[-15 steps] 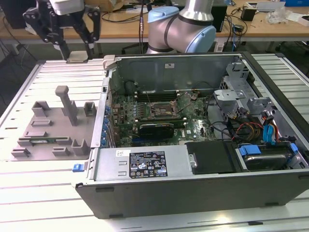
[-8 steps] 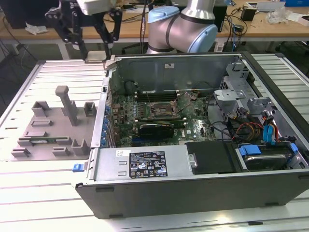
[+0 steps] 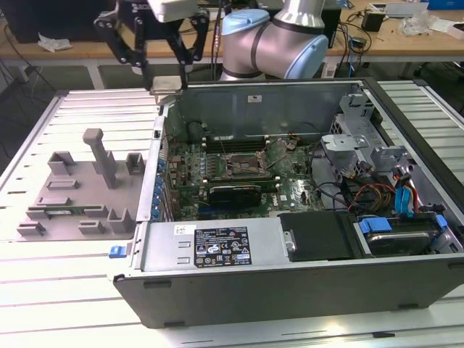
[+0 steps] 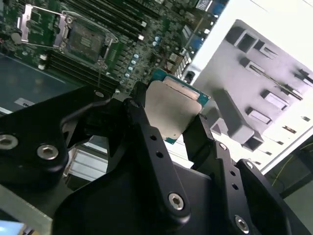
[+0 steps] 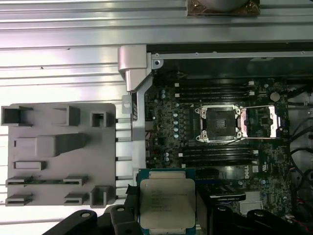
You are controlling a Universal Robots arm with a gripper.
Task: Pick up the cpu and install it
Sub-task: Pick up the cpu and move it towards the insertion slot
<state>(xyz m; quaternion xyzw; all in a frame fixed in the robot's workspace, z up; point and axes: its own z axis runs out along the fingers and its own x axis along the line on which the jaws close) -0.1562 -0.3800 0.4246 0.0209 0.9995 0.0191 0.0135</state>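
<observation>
The cpu (image 5: 167, 203) is a flat square chip with a silver top and a green rim, and my gripper (image 5: 167, 198) is shut on it, one black finger on each side. The second wrist view shows the cpu (image 4: 173, 110) tilted between the fingers (image 4: 139, 120). In the exterior view my gripper (image 3: 163, 61) hangs above the far left corner of the open computer case (image 3: 290, 290). The motherboard's CPU socket (image 5: 219, 123) lies below and apart from the chip, with its metal bracket (image 5: 261, 122) swung open. The same socket (image 3: 243, 165) sits mid-board in the exterior view.
A matte gray fixture plate (image 3: 80, 185) with raised blocks lies on the slatted table at the exterior view's left of the case. Inside the case are memory slots (image 5: 215, 93), cables (image 3: 377, 192), a drive cage (image 3: 348, 141) and a silver power supply (image 3: 319, 235).
</observation>
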